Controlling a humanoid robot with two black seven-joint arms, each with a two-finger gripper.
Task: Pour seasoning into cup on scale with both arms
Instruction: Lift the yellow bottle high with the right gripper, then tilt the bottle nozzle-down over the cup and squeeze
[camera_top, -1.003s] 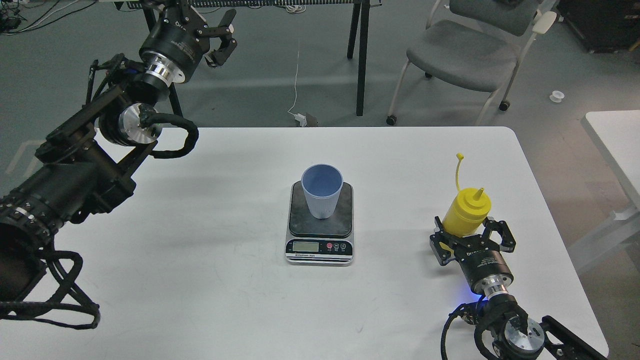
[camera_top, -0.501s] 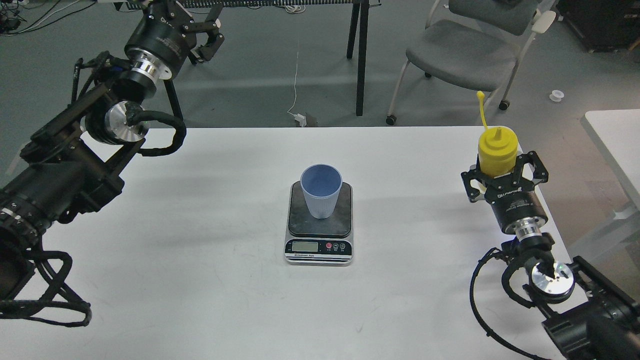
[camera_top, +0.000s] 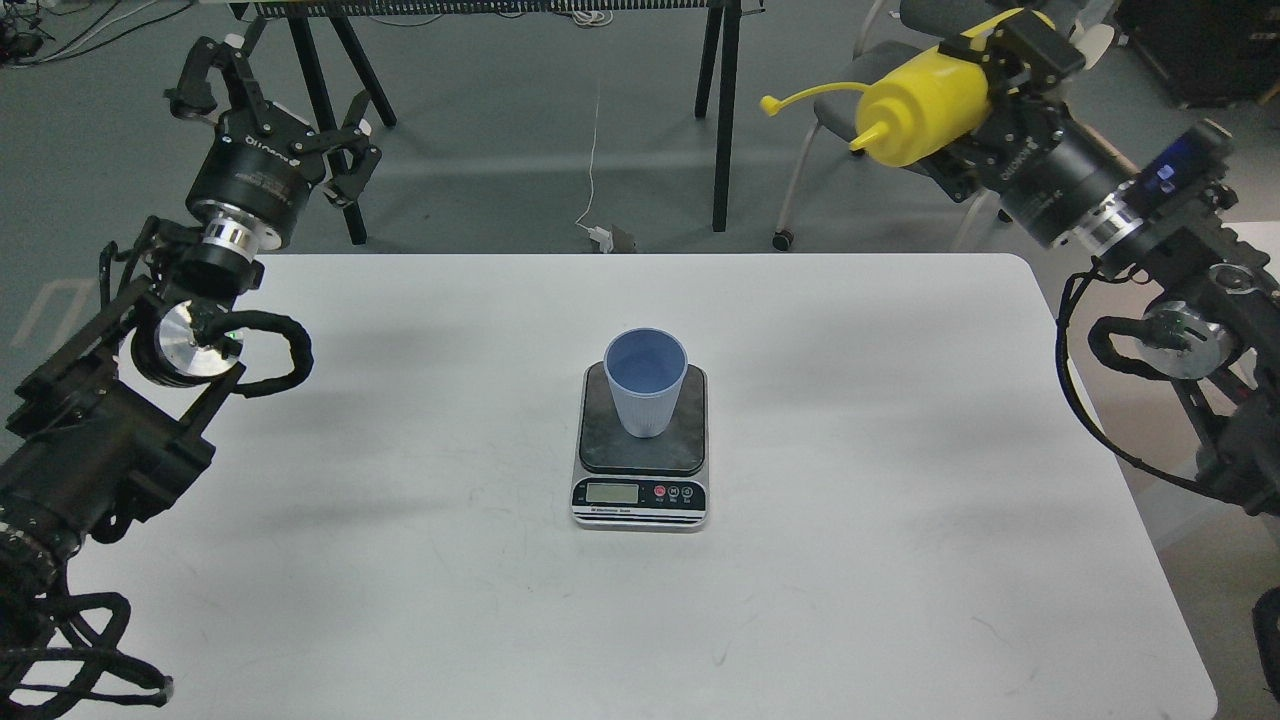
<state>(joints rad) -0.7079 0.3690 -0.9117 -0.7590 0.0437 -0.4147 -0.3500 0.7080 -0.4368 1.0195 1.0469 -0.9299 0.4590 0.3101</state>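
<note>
The light-blue ribbed cup (camera_top: 645, 395) stands upright on the dark platform of the scale (camera_top: 641, 486) at the table's middle. My right gripper (camera_top: 985, 85) is shut on the yellow seasoning bottle (camera_top: 920, 100) and holds it high above the table's far right corner, tipped on its side with the nozzle pointing left and slightly down; its cap strap sticks out to the left. The bottle is well to the right of the cup and far above it. My left gripper (camera_top: 270, 95) is open and empty, raised beyond the table's far left edge.
The white table (camera_top: 400, 560) carries only the scale and cup. A grey chair (camera_top: 900, 60) stands behind the right arm. Black table legs (camera_top: 722, 110) and cables are on the floor at the back. A second white table edge (camera_top: 1255, 240) is at right.
My right gripper has lifted the bottle off the table, carried it up and back, and tipped it from upright to lying sideways. My left gripper has moved left and down.
</note>
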